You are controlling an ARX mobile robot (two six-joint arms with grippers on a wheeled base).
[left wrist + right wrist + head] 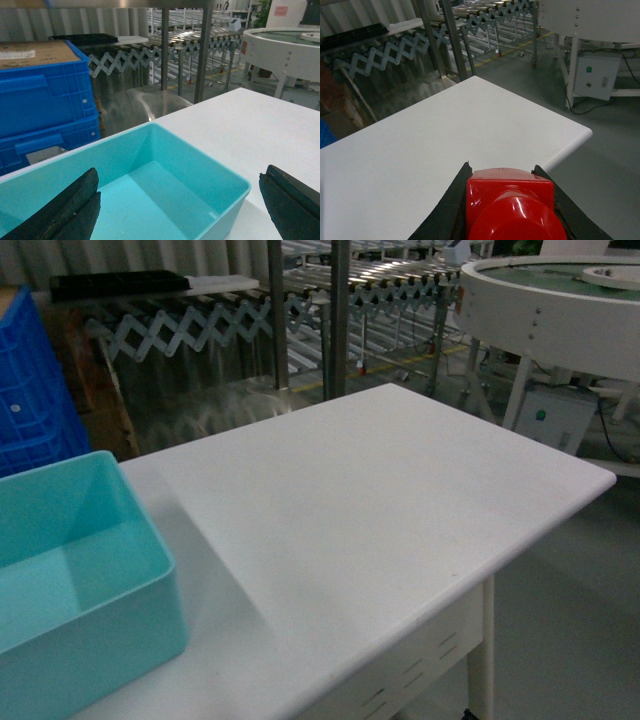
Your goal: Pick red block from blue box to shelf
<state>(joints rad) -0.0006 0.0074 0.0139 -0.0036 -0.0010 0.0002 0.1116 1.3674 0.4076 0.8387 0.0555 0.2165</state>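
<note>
While the right gripper [510, 210] is clamped on the red block [512, 205], its two dark fingers [447, 210] pressing the brick's sides, the block's round stud faces the right wrist camera. Block sits above the white table [445, 135], near the table's front edge as seen from that wrist; height over the surface cannot be told. Neither arm shows in the head view.

Left gripper [180, 205] has its fingers [65, 210] spread wide apart, nothing between them, hovering over the blue box [220, 175]. Box interior looks bare turquoise in the left wrist view, same in the head view, where the blue box [130, 530] rests at the table's left end, partly cut off by the frame.

Behind the table: shiny steel uprights of the shelf [338, 315], an accordion roller conveyor [200, 325], stacked dark blue crates [45, 100] at left with a cardboard piece on top. White round table [545, 310] stands at far right, a grey control box [592, 75] under it. Floor is grey concrete.
</note>
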